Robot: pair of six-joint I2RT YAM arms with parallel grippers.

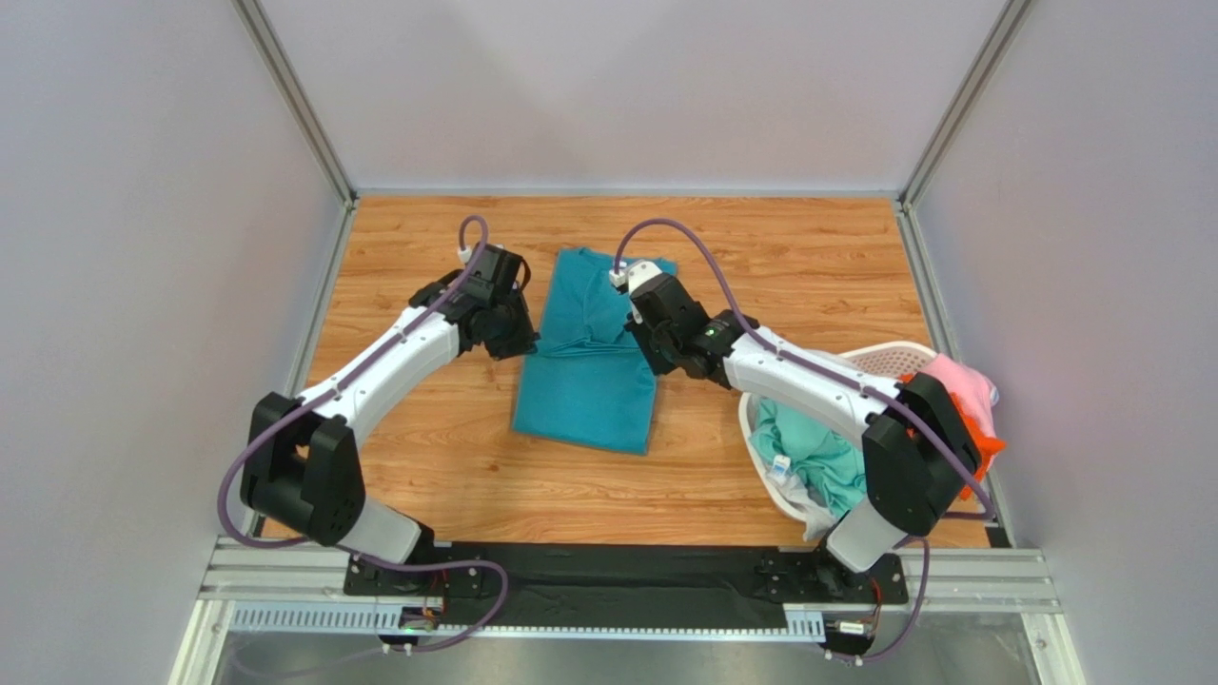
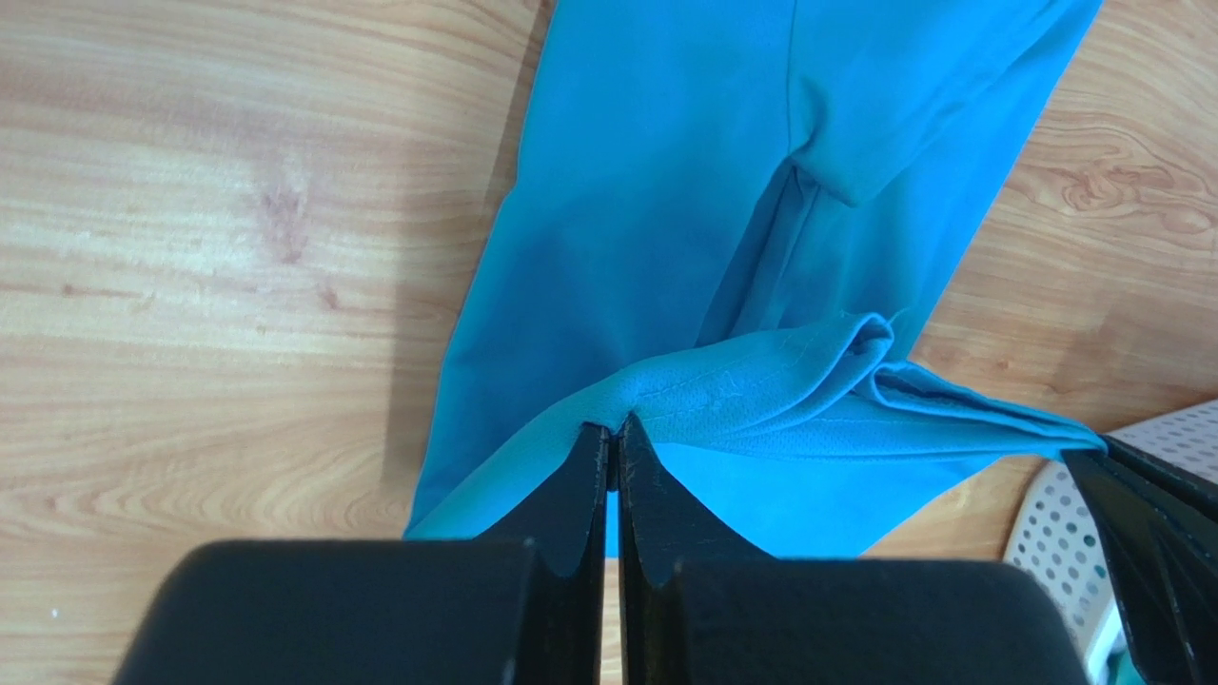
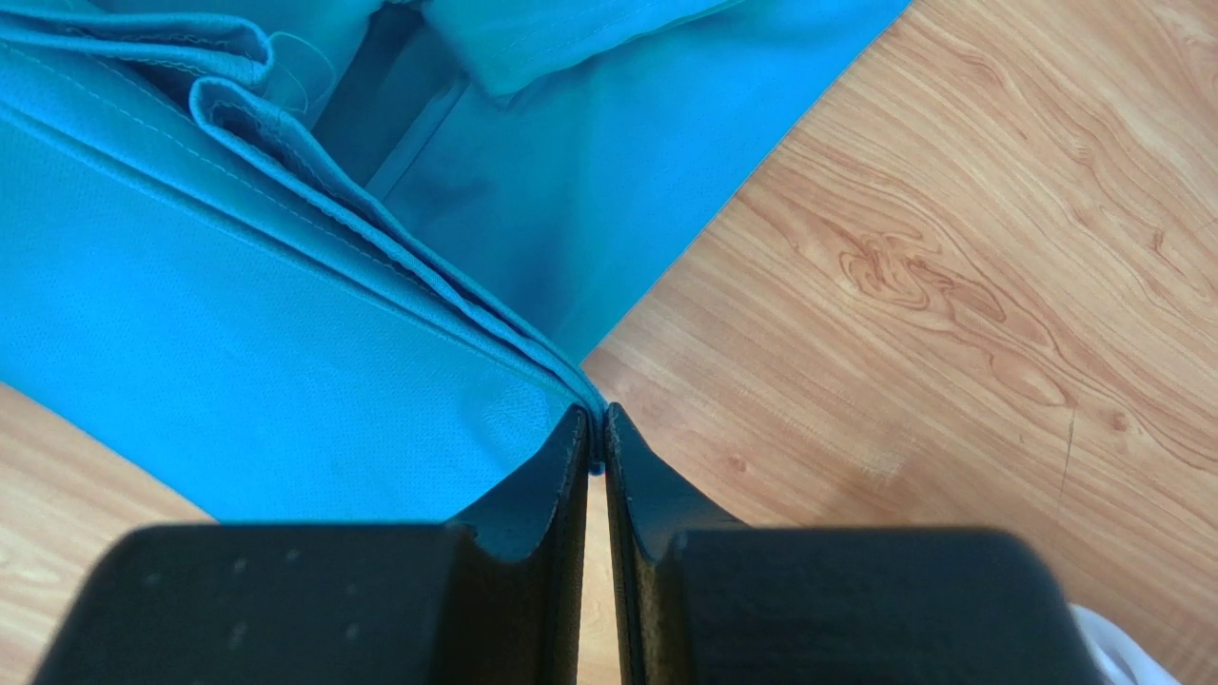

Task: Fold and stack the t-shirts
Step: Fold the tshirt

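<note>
The deep teal-blue t-shirt (image 1: 586, 374) lies folded lengthwise on the wooden table between my two arms. My left gripper (image 1: 518, 326) is shut on its left edge; in the left wrist view the gripper (image 2: 616, 428) pinches a lifted fold of the teal-blue t-shirt (image 2: 686, 186). My right gripper (image 1: 638, 331) is shut on the right edge; in the right wrist view the gripper (image 3: 596, 417) pinches a corner of the layered t-shirt (image 3: 286, 357). A mint green t-shirt (image 1: 818, 450) lies in the basket. Orange (image 1: 981, 425) and pink (image 1: 961, 380) t-shirts hang over its rim.
The white perforated laundry basket (image 1: 887, 360) stands at the right, close to my right arm. Grey walls enclose the table on three sides. A corner of the basket (image 2: 1065, 535) shows in the left wrist view.
</note>
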